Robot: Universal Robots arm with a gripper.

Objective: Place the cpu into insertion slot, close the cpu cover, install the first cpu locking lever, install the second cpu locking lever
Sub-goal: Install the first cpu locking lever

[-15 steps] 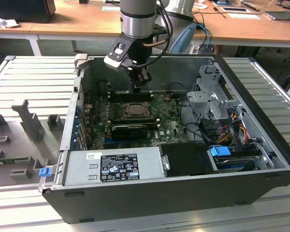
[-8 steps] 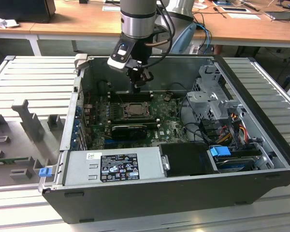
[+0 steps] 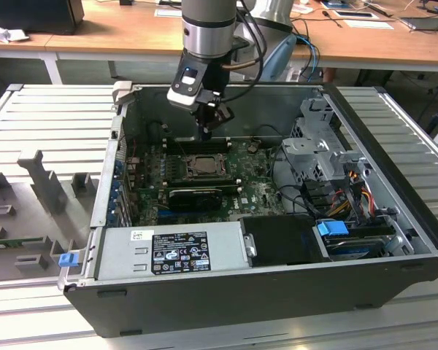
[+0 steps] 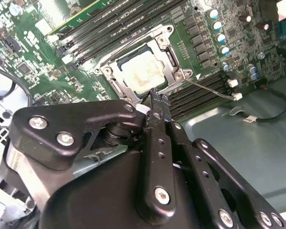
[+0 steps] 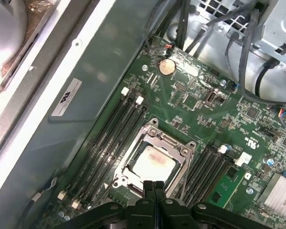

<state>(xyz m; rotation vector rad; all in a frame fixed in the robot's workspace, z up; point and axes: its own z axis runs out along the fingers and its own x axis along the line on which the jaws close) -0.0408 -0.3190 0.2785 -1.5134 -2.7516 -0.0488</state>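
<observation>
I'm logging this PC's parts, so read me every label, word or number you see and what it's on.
Nothing can be quoted.
The black label on the grey metal power supply box: print too small.
The white sticker on the grey case wall: blurred.
The white markings on the green circuit board: too small.

Memory slots [image 5: 109, 138] flank insertion slot [image 5: 134, 149]; cables [image 5: 241, 47], drive cage [image 3: 317, 146] well apart.

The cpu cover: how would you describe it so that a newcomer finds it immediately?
Inside the open computer case, look at the green motherboard. Near its middle, between black memory slots, the cpu cover is a silver square frame whose window shows the pale cpu.
</observation>
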